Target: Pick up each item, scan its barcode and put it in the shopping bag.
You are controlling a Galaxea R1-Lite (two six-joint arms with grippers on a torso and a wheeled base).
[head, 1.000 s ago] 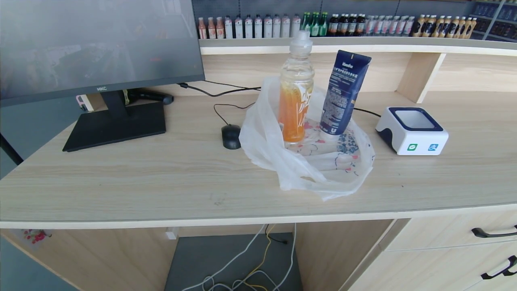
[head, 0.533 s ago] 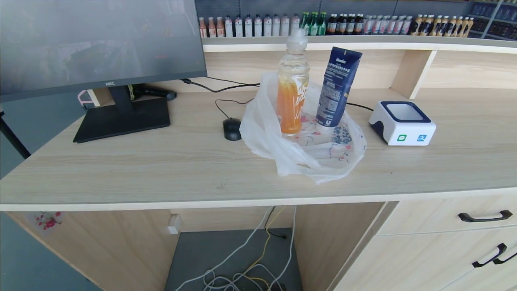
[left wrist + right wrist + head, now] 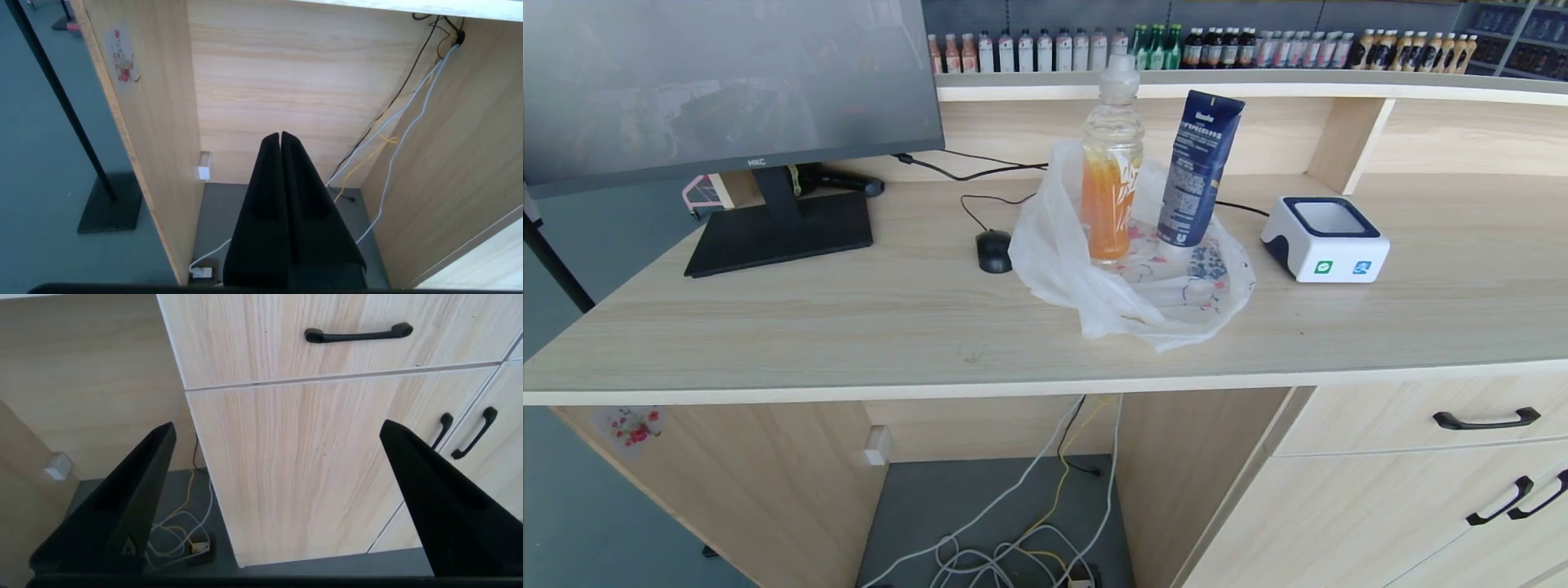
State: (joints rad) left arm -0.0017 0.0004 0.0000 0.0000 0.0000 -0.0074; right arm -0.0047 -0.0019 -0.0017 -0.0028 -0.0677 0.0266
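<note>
On the wooden counter (image 3: 768, 327) a white plastic shopping bag (image 3: 1127, 278) lies open. An orange drink bottle (image 3: 1108, 163) and a dark blue tube (image 3: 1197, 171) stand upright inside it. To the bag's right sits a white and blue barcode scanner (image 3: 1323, 238). My left gripper (image 3: 281, 147) is shut and empty, low in front of the opening under the counter. My right gripper (image 3: 278, 457) is open and empty, down in front of the cabinet drawers (image 3: 343, 416).
A monitor (image 3: 727, 82) on a black stand fills the counter's left. A black mouse (image 3: 993, 250) lies just left of the bag, its cable running back. A raised shelf (image 3: 1258, 86) with several bottles runs behind. Loose cables (image 3: 1029, 523) hang under the counter.
The head camera has pulled back, so the whole counter sits higher and smaller in view and more of the cabinet front shows. The bag, bottle, tube and scanner keep their places.
</note>
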